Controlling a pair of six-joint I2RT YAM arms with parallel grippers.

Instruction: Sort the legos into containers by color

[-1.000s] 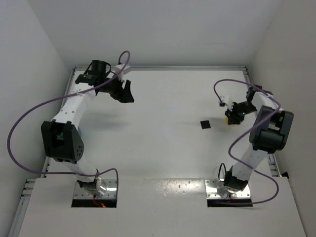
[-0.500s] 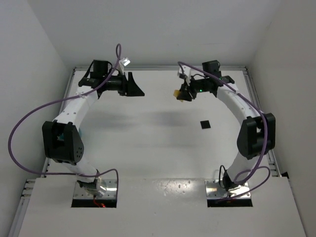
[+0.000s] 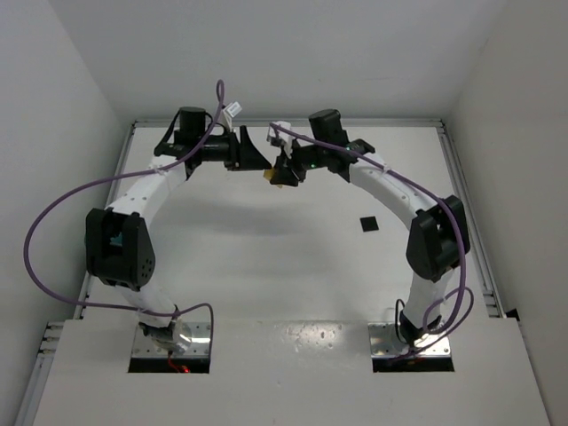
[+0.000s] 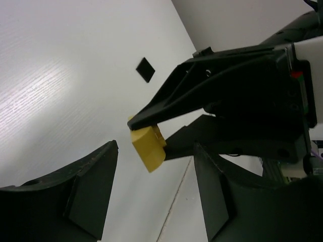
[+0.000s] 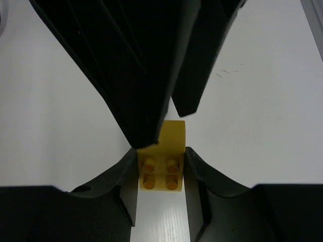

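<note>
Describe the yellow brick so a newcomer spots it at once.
Look to the far middle of the white table. There the right pincer pinches the yellow lego brick, tip to tip with the open left pincer. It is the only yellow thing; the pincers around it are black.

A robotics lab test cell — nothing domestic about it. A bare matte white table (image 3: 266, 266) is boxed in by plain white panel walls (image 3: 293, 53) at 9, 12 and 3 o'clock, with an aluminium rail (image 3: 399, 122) along the 12 o'clock edge. Two white-and-black robot arms, the left arm (image 3: 133, 200) and the right arm (image 3: 399, 191), are bolted to silver metal base plates (image 3: 200, 333) at 7 and 5 o'clock — loose purple cables (image 3: 35, 231) loop off them.
</note>
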